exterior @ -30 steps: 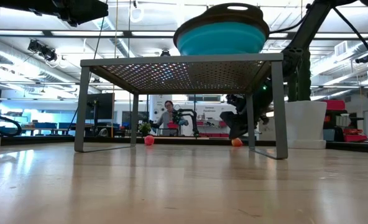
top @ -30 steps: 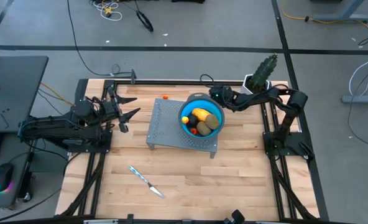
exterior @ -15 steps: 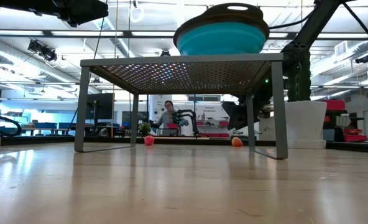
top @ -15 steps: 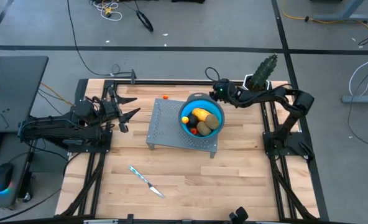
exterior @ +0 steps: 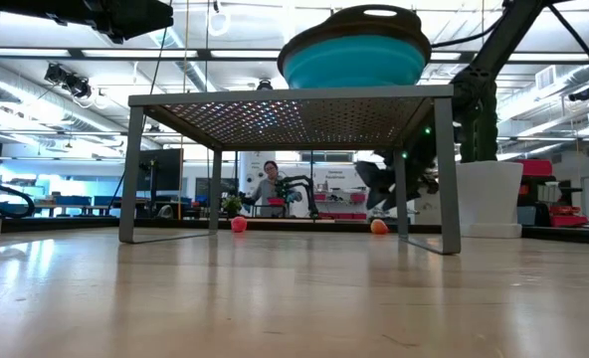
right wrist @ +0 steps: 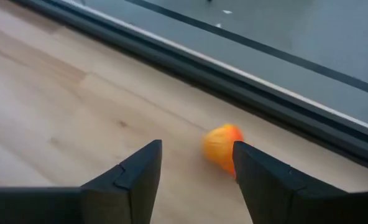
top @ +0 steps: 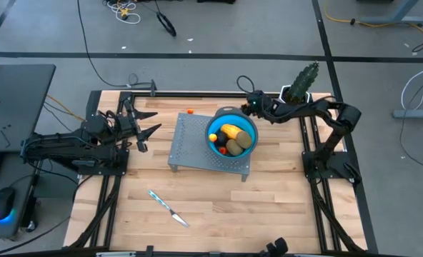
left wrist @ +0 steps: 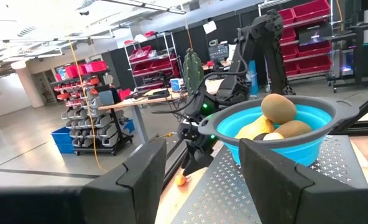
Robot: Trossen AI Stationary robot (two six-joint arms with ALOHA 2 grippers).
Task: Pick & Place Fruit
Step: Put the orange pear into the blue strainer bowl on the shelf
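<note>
A blue bowl (top: 231, 133) holding a yellow-orange oval (top: 232, 131) and olive-brown fruit (top: 243, 140) stands on a perforated metal stand (top: 194, 143). My right gripper (top: 249, 105) hangs open by the table's far edge, behind the bowl, just above a small orange fruit (right wrist: 221, 148) that lies on the wood (exterior: 378, 227). Its fingers touch nothing. Another small orange-red piece (top: 190, 111) lies near the far edge (exterior: 239, 225). At the table's left, my left gripper (top: 146, 121) waits open and raised, facing the bowl (left wrist: 277, 127).
A knife with a light blue handle (top: 167, 205) lies on the wood near the front. A cactus in a white pot (top: 301, 86) stands at the far right corner. A dark frame rail (right wrist: 190, 68) runs along the far edge.
My right gripper has risen a little and gone toward the table's far edge, away from the bowl. In the low view its fingers have spread apart above the orange fruit. The fruit lies where it was.
</note>
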